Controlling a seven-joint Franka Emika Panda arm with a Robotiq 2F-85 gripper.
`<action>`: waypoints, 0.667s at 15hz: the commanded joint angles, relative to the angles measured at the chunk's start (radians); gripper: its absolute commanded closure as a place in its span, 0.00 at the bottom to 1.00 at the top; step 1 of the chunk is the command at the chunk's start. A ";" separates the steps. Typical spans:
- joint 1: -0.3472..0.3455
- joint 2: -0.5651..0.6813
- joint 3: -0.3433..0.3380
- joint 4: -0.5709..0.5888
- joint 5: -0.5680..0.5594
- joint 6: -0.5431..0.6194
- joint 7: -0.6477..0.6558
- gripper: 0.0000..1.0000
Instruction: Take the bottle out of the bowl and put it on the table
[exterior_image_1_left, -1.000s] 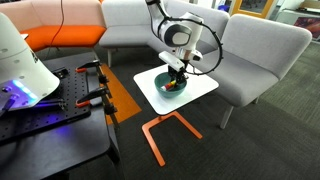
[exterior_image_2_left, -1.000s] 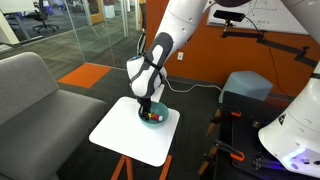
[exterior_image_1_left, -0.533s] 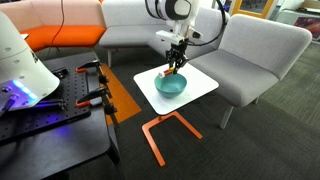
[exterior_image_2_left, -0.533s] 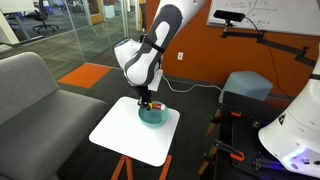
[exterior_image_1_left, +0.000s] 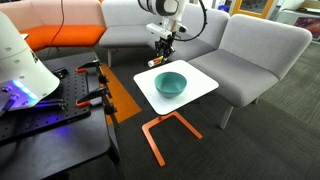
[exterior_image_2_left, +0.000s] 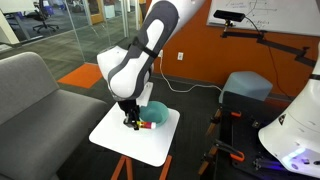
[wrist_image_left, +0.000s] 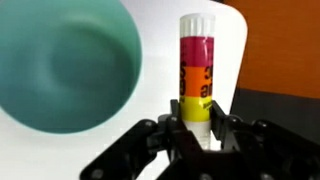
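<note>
My gripper (wrist_image_left: 197, 125) is shut on the bottle (wrist_image_left: 197, 70), a small tube with magenta, orange and yellow bands and a white cap. The teal-green bowl (wrist_image_left: 60, 65) lies to its left in the wrist view and looks empty. In both exterior views the gripper (exterior_image_1_left: 163, 58) (exterior_image_2_left: 131, 122) hangs just above the white-topped table (exterior_image_1_left: 203, 86) (exterior_image_2_left: 115, 137), beside the bowl (exterior_image_1_left: 159, 82) (exterior_image_2_left: 156, 111) and outside its rim. A bit of the bottle shows yellow by the fingers. It does not touch the tabletop.
Grey sofa seats (exterior_image_1_left: 255, 50) stand behind and beside the table. A black workbench with clamps (exterior_image_1_left: 60, 110) is close on one side. The table's bent orange frame (exterior_image_1_left: 160, 130) reaches out over the carpet.
The gripper has lifted the bottle out of the bowl and carried it sideways to a spot over the tabletop beside the bowl. The bowl has stayed in place.
</note>
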 joint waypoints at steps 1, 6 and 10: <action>0.050 0.080 -0.005 0.040 -0.025 0.045 0.008 0.92; 0.160 0.240 -0.083 0.137 -0.027 0.245 0.167 0.92; 0.213 0.308 -0.139 0.223 -0.018 0.226 0.268 0.92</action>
